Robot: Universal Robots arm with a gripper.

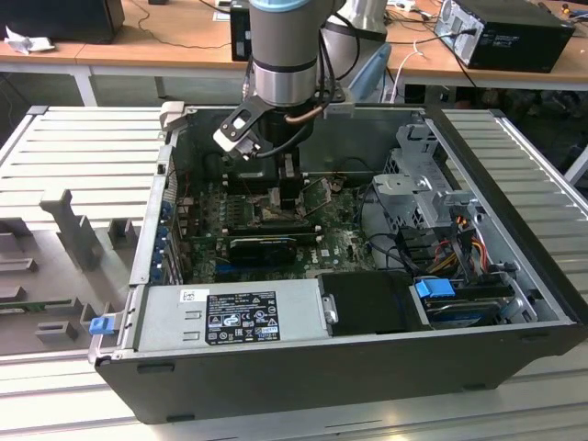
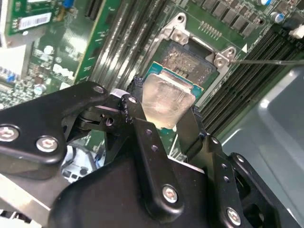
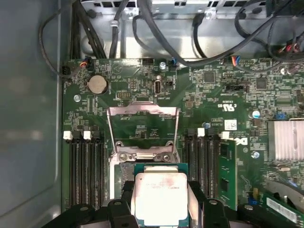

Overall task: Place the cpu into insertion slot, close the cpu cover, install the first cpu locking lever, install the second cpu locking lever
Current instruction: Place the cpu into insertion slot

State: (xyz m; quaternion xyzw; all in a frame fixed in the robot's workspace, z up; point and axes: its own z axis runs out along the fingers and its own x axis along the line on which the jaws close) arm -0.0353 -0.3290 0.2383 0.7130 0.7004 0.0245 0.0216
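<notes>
The cpu [image 3: 159, 195], pinched by the gripper [image 2: 164, 113] over the insertion slot [image 2: 190, 64], could be lowered askew and the slot damaged.

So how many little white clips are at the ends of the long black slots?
4 white clips in the first wrist view: two on one side of the open cpu cover, two on the other. More may hide behind the gripper holding the cpu.
</notes>
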